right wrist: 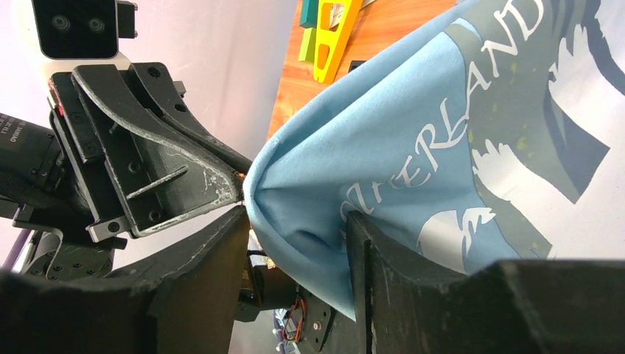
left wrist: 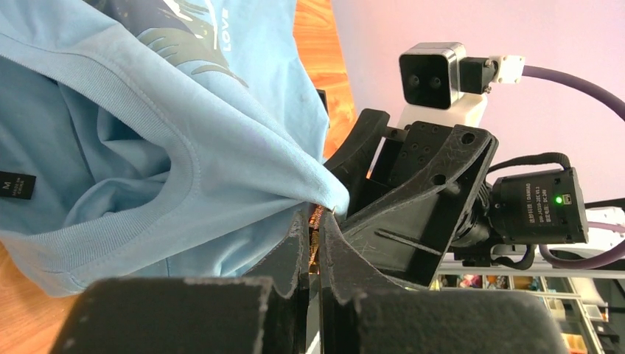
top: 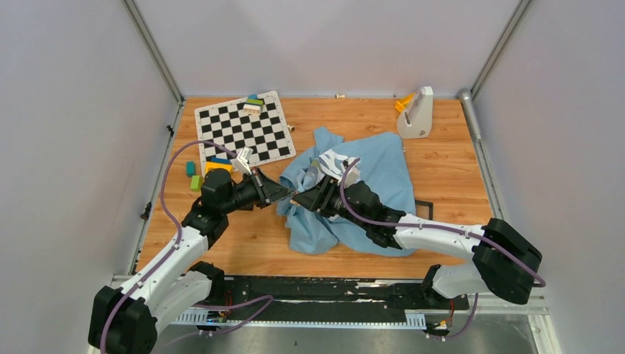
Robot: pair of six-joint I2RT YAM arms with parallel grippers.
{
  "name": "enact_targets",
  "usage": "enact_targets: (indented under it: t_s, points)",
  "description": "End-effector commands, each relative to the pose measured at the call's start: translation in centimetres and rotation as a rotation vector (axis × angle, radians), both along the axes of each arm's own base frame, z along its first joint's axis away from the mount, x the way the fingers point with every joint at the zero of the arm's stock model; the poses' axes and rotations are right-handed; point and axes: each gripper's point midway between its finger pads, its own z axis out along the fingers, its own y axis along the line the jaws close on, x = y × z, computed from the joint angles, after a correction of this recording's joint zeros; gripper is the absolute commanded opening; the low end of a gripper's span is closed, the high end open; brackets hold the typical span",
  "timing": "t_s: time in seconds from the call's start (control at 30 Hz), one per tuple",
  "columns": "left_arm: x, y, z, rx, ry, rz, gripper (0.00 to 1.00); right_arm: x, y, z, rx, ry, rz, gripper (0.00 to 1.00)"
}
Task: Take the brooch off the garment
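Observation:
The light blue garment (top: 376, 173) lies crumpled at the table's middle, partly draped over my right gripper (top: 308, 198). My left gripper (top: 286, 193) meets it tip to tip. In the left wrist view the left gripper (left wrist: 318, 218) is shut on the tiny orange-red brooch (left wrist: 315, 230), and the garment (left wrist: 147, 133) is drawn to a peak at its fingertips. In the right wrist view the right gripper (right wrist: 295, 215) stands open, with a loose fold of the garment (right wrist: 413, 147) between its fingers. The left gripper's fingers (right wrist: 184, 184) touch that fold's tip.
A chessboard (top: 243, 131) with small blocks (top: 254, 105) lies at the back left. Coloured toy blocks (top: 214, 166) and green blocks (top: 193, 177) sit beside the left arm. A white stand with an orange piece (top: 415, 112) is at the back right.

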Motion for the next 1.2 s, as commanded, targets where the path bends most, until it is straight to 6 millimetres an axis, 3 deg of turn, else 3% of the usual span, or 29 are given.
enact_targets:
  t_s: [0.0,0.13,0.33,0.6,0.97,1.17]
  points:
    - [-0.1,-0.3,2.4,-0.059,-0.070,-0.023,0.00,-0.2,0.4,2.1,0.038,-0.051,0.019,0.52]
    - [-0.1,-0.2,2.4,-0.054,-0.072,-0.016,0.00,0.1,0.0,1.7,0.020,-0.041,-0.009,0.44]
    - [0.4,0.5,2.0,0.015,-0.101,0.023,0.00,0.2,-1.0,1.2,-0.011,-0.027,-0.040,0.43]
    - [1.6,2.6,0.7,0.196,-0.143,0.116,0.00,-0.7,-0.9,1.2,-0.063,-0.070,0.025,0.65]
    - [2.3,4.7,0.3,0.348,-0.170,0.182,0.00,-0.1,-0.7,1.1,-0.167,-0.214,0.075,0.57]
    - [2.4,5.2,0.3,0.402,-0.153,0.183,0.00,0.8,0.5,-0.8,-0.266,-0.292,0.123,0.57]
